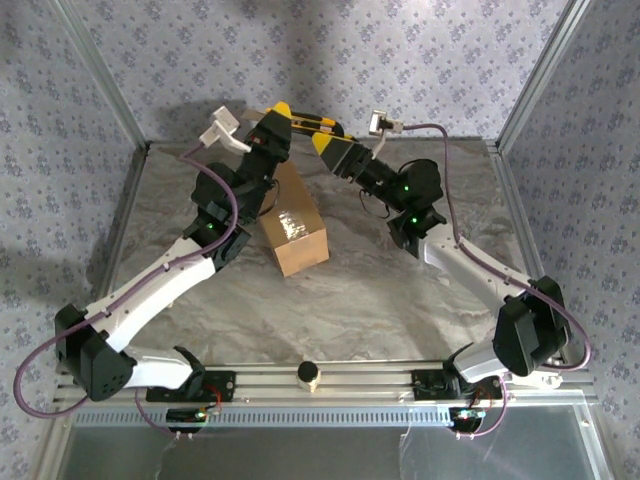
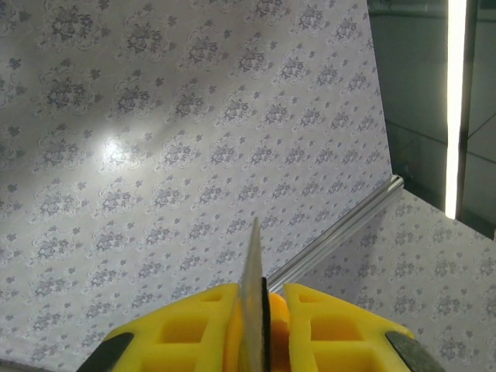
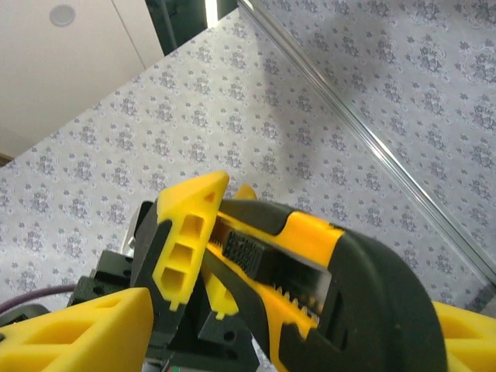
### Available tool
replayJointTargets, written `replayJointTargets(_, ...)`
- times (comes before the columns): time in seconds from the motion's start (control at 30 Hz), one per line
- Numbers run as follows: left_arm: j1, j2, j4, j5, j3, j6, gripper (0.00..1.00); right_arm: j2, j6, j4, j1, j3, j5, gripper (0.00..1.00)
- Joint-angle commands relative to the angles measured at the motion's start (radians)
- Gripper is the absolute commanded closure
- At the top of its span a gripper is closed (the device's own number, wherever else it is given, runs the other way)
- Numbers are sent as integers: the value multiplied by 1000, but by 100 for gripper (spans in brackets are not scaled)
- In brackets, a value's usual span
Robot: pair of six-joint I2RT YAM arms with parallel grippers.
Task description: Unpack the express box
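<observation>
The left gripper (image 2: 262, 293) is clamped tight, its yellow fingers (image 2: 209, 306) pinching a thin grey metal blade (image 2: 252, 256) that sticks out past the tips. As far as I can judge, that blade belongs to the yellow-and-black plastic utility knife (image 3: 310, 256), whose chunky handle runs on from the left gripper into the right gripper (image 1: 328, 146). The right gripper's jaws stand apart on either side of the handle, with a gap showing on one side, so it straddles the knife rather than gripping it. The two grippers meet tip to tip, facing the patterned wall (image 2: 155, 116).

Farther off, below the left gripper and back toward the arm bases, the tan rectangular cardboard express box (image 1: 303, 252) lies on the grey marbled tabletop (image 1: 360, 300), partly beneath the left arm. Its top flaps look flat and closed, and the glossy clear tape strip (image 1: 292, 222) appears uncut.

The task looks barely begun: the cutting tool is in hand, but nothing is opened. What seems left is to settle the knife in one gripper, bring it down to the box, slit the tape, fold back the flaps and lift out the contents, which are hidden
</observation>
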Motion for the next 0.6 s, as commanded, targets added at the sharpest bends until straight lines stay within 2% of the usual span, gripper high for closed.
replayJointTargets(0.0, -10, 3, 72, -45, -16, -40, 100, 17, 27, 108, 2, 40, 38, 33)
replayJointTargets(0.27, -20, -2, 54, -61, -35, -85, 100, 67, 64, 161, 1, 86, 70, 37)
replayJointTargets(0.43, -22, -1, 39, -71, -39, -95, 100, 92, 84, 164, 3, 112, 58, 51)
replayJointTargets(0.57, -22, -3, 20, -71, -40, -102, 100, 90, 79, 153, 7, 109, 63, 70)
